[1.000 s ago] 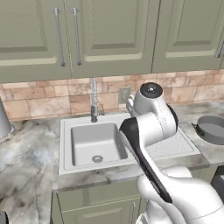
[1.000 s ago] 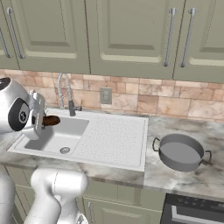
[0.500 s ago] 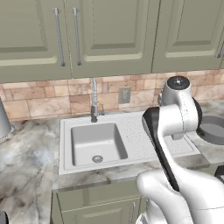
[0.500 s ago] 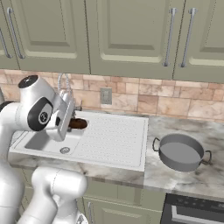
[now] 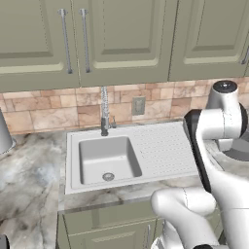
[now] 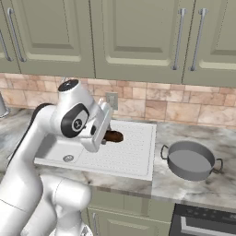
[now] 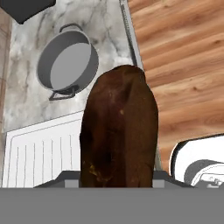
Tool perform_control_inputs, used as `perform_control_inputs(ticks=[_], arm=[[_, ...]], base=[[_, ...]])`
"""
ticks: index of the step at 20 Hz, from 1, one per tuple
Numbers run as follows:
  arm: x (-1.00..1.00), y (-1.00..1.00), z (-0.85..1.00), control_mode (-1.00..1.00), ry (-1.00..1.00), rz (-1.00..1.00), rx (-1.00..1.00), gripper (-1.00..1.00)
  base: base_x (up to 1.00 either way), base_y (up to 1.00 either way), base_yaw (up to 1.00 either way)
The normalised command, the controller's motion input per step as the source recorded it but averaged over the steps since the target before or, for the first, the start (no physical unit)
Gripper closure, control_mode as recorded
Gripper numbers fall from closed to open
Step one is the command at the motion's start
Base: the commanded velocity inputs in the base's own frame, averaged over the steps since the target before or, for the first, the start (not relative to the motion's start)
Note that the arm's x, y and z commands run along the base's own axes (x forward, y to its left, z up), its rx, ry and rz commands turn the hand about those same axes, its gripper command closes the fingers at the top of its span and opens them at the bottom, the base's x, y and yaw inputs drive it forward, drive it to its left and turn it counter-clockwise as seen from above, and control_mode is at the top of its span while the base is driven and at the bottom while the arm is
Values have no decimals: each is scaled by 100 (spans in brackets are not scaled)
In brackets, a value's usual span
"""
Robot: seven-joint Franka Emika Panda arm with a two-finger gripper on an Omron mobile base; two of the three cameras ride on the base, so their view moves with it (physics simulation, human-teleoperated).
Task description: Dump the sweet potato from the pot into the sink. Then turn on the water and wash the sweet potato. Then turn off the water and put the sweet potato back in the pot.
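My gripper (image 6: 107, 137) is shut on the sweet potato (image 6: 115, 136), a dark brown lump held above the dotted drainboard (image 6: 129, 156), right of the sink (image 6: 54, 148). In the hand view the sweet potato (image 7: 118, 131) looms large in the middle, between the fingertips. The round grey pot (image 6: 191, 160) stands on the marble counter to the right of the drainboard, nothing in it; the hand view has the pot (image 7: 68, 65) at upper left. In the left base view the sink (image 5: 104, 158) lies bare, and no water runs from the chrome faucet (image 5: 104, 112). The arm hides most of the pot there.
A pale grey cylinder (image 5: 4, 133) stands at the counter's left edge. A stove (image 6: 205, 226) adjoins the counter at lower right. Wall cabinets hang above, with a tiled backsplash (image 5: 53, 114) behind the sink. Wooden floor (image 7: 183, 65) lies past the counter's front edge.
The arm has swung to the right, carrying the sweet potato from over the sink basin to above the drainboard, closer to the pot. The grip has stayed shut.
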Motion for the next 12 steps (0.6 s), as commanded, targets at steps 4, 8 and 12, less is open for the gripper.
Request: perform_control_inputs(ticks=[4, 8, 12], arm=[[15, -100, 0, -100, 10, -10, 0, 100], [19, -100, -9, -100, 11, -4, 0, 100], [16, -100, -15, -100, 8, 0, 2, 100]], base=[[0, 0, 0], [0, 0, 0], [0, 0, 0]])
